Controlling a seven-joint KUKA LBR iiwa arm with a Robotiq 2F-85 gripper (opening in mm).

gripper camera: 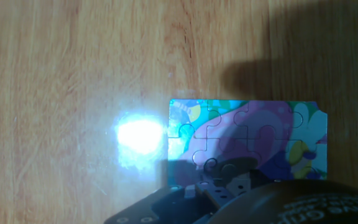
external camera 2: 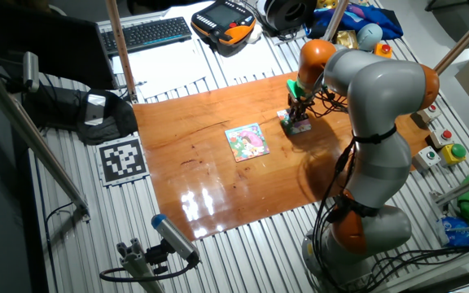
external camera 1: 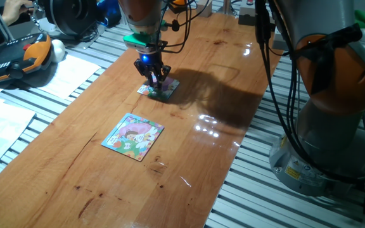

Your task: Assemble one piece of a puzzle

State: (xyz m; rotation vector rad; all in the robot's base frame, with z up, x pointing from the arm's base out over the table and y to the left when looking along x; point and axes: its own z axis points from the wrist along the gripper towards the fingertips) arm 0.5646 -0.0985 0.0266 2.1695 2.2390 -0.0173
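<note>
The puzzle (external camera 1: 162,89), a small square with a pink, purple and green picture, lies on the wooden table and fills the lower right of the hand view (gripper camera: 272,127). My gripper (external camera 1: 154,80) stands straight down on it, fingertips at its surface; it also shows in the other fixed view (external camera 2: 297,113) above the puzzle (external camera 2: 300,126). In the hand view the dark gripper body (gripper camera: 241,196) covers the puzzle's near edge. No loose teal piece shows; it is hidden or under the fingers. I cannot tell how the jaws stand.
The larger square puzzle (external camera 1: 134,136) with a light-blue border lies nearer on the table (external camera 1: 94,183), also in the other fixed view (external camera 2: 247,142). Papers (external camera 1: 68,73) and a teach pendant (external camera 1: 14,57) lie off the table's left side. A bright light spot (gripper camera: 138,137) glares on the wood.
</note>
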